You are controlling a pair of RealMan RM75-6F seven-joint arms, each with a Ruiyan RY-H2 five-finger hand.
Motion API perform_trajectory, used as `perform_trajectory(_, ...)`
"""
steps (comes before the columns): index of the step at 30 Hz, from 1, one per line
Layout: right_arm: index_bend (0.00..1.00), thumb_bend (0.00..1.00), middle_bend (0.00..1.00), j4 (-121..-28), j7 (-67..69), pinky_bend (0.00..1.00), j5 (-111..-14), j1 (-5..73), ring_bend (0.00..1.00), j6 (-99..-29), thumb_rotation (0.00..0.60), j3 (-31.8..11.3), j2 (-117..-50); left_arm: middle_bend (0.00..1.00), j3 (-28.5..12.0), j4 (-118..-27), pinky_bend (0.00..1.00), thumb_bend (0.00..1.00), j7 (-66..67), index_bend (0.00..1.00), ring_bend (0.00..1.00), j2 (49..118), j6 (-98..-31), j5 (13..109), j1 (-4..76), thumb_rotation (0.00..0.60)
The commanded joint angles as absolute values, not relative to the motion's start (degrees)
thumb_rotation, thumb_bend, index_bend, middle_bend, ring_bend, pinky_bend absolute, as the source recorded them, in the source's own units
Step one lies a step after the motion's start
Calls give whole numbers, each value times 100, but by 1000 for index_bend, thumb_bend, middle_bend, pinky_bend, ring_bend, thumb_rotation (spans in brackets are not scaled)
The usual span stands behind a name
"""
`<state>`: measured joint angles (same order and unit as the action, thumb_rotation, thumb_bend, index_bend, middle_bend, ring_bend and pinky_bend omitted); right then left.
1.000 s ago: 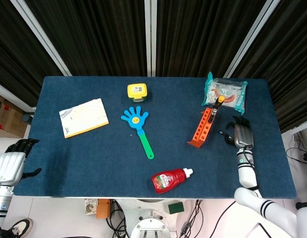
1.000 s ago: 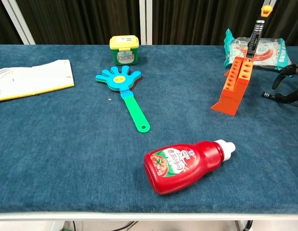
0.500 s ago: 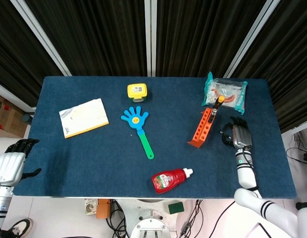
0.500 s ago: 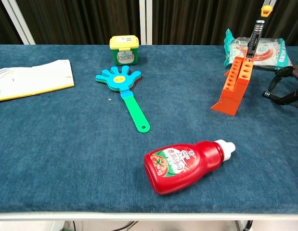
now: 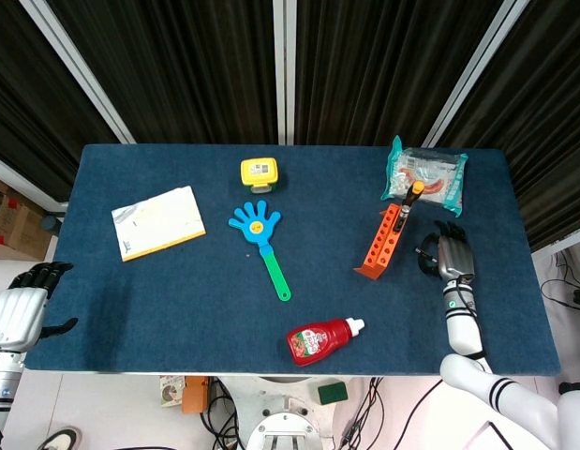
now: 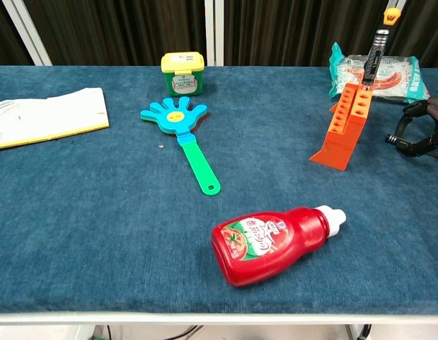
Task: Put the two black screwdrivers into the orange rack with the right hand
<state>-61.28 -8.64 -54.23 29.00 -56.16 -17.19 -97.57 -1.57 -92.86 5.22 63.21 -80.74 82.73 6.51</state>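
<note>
A: Head view. Report the task items.

B: The orange rack (image 5: 381,243) stands on the blue table (image 5: 177,300), right of centre. One black screwdriver (image 5: 408,205) with an orange cap sits upright in the rack's far end. A second screwdriver cannot be made out in this view.

A: Right hand?

B: The right hand (image 5: 453,255) lies on the table just right of the rack, apart from it. Fingers point away from the robot, partly curled. Whether anything is held cannot be told from here.

A: Left hand?

B: The left hand (image 5: 20,309) hangs off the table's left edge, fingers loosely curled, holding nothing visible.

A: Other items?

B: A yellow box (image 5: 259,173), a blue hand clapper (image 5: 261,238), a notepad (image 5: 157,221), a snack packet (image 5: 425,175) behind the rack, and a ketchup bottle (image 5: 322,340) near the front edge.

A: Chest view.

B: The rack (image 6: 344,125) rises toward the back; the screwdriver (image 6: 376,54) stands in its top slot. The right hand (image 6: 420,134) enters at the right edge, thumb and fingers curved toward each other with a gap between them. A thin dark shape crosses that gap; whether it is a held tool cannot be told. The left hand is out of this view.
</note>
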Motion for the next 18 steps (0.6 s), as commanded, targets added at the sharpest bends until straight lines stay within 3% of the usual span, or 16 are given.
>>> perform_trajectory(1, 560, 392, 95, -6110, -881, 0, -5423, 2901, 0, -5637, 600, -1720, -9776, 203, -159, -9287, 259, 12, 523, 184, 142, 6321, -8072, 8270, 652, 600)
perform_trajectory(11, 644, 414, 116, -6312, -576, 0, -5674, 2775, 0, -5874, 600, -1715, -9668, 202, -154, -9286, 260, 13, 514, 184, 143, 6315, -8074, 8277, 649, 600)
perform_trajectory(18, 668, 425, 135, -7428, 617, 0, -6439, 2351, 0, -6363, 600, -1692, -8959, 202, -157, -9280, 260, 13, 517, 184, 142, 6319, -8070, 8274, 652, 600)
